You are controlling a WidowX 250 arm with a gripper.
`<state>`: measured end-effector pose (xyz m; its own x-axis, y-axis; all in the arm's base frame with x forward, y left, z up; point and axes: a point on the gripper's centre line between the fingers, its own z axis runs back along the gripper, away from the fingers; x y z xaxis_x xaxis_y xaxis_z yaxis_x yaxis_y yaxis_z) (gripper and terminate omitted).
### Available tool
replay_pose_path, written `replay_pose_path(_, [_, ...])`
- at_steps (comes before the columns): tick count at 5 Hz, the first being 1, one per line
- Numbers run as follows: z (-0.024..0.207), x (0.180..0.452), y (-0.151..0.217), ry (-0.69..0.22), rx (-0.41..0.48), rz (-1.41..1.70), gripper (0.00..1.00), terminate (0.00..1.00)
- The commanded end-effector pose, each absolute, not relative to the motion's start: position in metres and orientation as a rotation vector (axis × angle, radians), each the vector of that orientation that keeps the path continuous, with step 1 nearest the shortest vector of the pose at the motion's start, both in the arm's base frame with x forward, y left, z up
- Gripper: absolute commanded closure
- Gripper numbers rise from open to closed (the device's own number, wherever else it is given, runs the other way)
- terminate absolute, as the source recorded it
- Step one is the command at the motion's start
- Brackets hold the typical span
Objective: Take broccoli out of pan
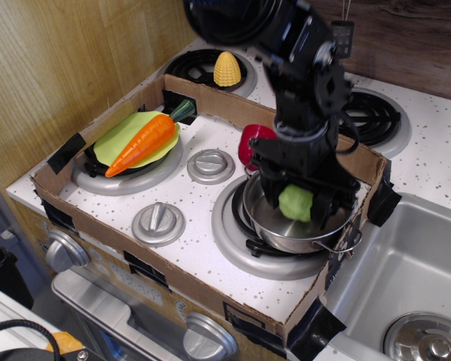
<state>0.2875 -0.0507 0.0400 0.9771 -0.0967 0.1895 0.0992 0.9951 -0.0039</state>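
The only camera view looks down on a toy stove. A black robot gripper (pixel 298 201) is clamped on the small lumpy light-green plastic broccoli (pixel 295 202), holding it just above the floor of the shiny round steel pan (pixel 286 229), apparently to clear the rim.

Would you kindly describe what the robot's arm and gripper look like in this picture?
The black robot arm is built of bulky, glossy, rounded joint housings with small silver screws and a round pale cap on one side. Thin black cables loop beside the wrist. The black gripper is blocky, ending in two dark, flat fingers. No logos or markings are legible.
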Motion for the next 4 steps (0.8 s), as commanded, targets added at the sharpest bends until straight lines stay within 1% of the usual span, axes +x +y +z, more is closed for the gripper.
replay_pose_path(1, [0.104, 0.294, -0.019, -0.170, -0.036, 0.013, 1.00, 0.00])
replay_pose_path(2, [0.120, 0.294, 0.000, -0.216, 0.048, -0.035, 1.00, 0.00])
replay_pose_path(3, [0.120, 0.299, 0.031, -0.292, 0.139, -0.145, 1.00, 0.00])
replay_pose_path(4, [0.115, 0.316, 0.054, -0.347, 0.170, -0.214, 1.00, 0.00])
